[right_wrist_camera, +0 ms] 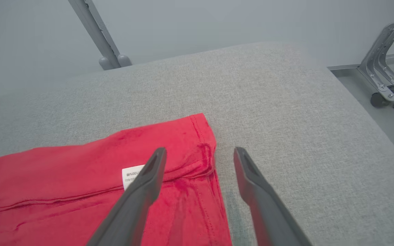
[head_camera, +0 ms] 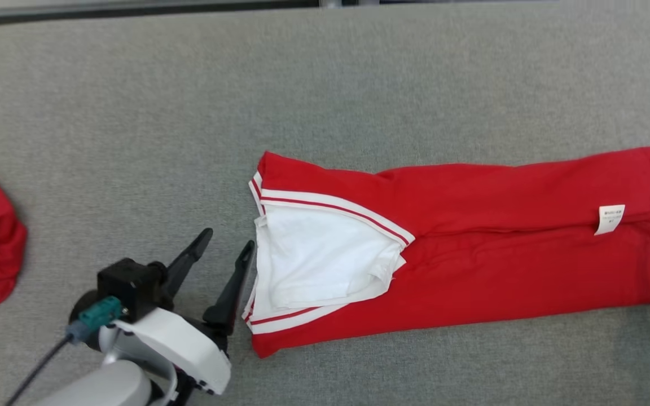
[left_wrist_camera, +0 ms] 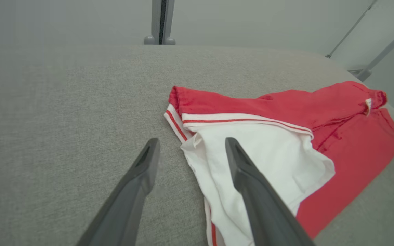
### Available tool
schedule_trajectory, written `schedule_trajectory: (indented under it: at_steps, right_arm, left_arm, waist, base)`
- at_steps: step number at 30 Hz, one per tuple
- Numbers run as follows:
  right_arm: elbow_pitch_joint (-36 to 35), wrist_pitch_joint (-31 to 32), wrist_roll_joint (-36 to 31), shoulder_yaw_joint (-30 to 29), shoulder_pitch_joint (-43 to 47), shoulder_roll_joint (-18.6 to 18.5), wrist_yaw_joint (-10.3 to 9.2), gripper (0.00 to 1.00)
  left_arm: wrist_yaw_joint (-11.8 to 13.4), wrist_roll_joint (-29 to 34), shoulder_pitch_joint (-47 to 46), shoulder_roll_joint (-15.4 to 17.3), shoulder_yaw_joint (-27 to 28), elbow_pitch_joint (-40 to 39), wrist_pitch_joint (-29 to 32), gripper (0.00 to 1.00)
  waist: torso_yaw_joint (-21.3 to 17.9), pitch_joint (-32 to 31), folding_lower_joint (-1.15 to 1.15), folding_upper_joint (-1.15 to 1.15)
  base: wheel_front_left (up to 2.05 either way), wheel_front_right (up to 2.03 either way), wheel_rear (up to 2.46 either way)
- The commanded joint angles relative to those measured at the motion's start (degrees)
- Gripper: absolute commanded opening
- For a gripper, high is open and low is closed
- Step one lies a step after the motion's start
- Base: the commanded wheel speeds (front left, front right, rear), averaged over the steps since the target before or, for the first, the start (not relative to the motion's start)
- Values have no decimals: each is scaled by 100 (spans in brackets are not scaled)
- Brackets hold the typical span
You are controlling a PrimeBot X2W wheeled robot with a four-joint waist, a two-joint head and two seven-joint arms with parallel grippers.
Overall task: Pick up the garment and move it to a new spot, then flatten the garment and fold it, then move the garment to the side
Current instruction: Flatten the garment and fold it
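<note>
Lying on the grey surface (head_camera: 133, 113), red garment (head_camera: 471, 270) stretched from centre to right edge of the head view, left gripper (head_camera: 229, 237) at lower left stood spread, empty, beside its white end, right gripper (right_wrist_camera: 199, 150) spread over its labelled end

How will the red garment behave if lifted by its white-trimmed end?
Probably floppy: the garment lies in soft folds, so the free end would sag. The loose white layer may unfold. Pushed, it would probably bunch on the grey cloth surface.
</note>
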Motion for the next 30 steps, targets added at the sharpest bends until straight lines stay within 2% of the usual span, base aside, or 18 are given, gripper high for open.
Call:
schedule_trajectory:
  at_steps: [1,5,8,10,16,23,27,30]
  right_arm:
    - [6,-149,-50,-30,100,42,-3,100]
    - [309,-1086,-337,-251,470,475,-2,100]
    - [697,-1361,-381,-385,400,770,-2,100]
    - [1018,-1381,-467,-452,234,807,-2,100]
    - [2097,-1036,-845,-694,-376,620,-2,100]
    - [3163,-352,-1406,-1101,-802,439,-3,100]
    - [3479,46,-1455,-1113,-601,579,-2,100]
    - [3453,255,-1323,-1048,-420,712,-2,100]
  left_arm:
    - [84,98,127,-68,78,18,-25,100]
    - [478,919,753,-688,808,121,-42,100]
    - [592,1705,1274,-1158,1452,145,-39,100]
    - [570,2251,1551,-1430,1728,164,-40,100]
    - [262,3297,2148,-2098,2296,211,-40,100]
    - [-265,3819,2487,-2610,2652,399,-41,100]
    - [-510,3995,2597,-2805,2847,503,-41,100]
    - [-646,4104,2649,-2920,3038,509,-41,100]
  waist:
    - [146,-283,0,-1]
    - [368,-541,0,-1]
    - [510,-662,0,-1]
    - [621,-718,0,-1]
    - [1011,-836,0,-1]
    - [1324,-800,0,-1]
    - [1395,-816,0,-1]
    - [1375,-824,0,-1]
  base:
    - [0,0,0]
    - [0,0,0]
    - [0,0,0]
    - [0,0,0]
    - [0,0,0]
    - [0,0,0]
    - [0,0,0]
    - [0,0,0]
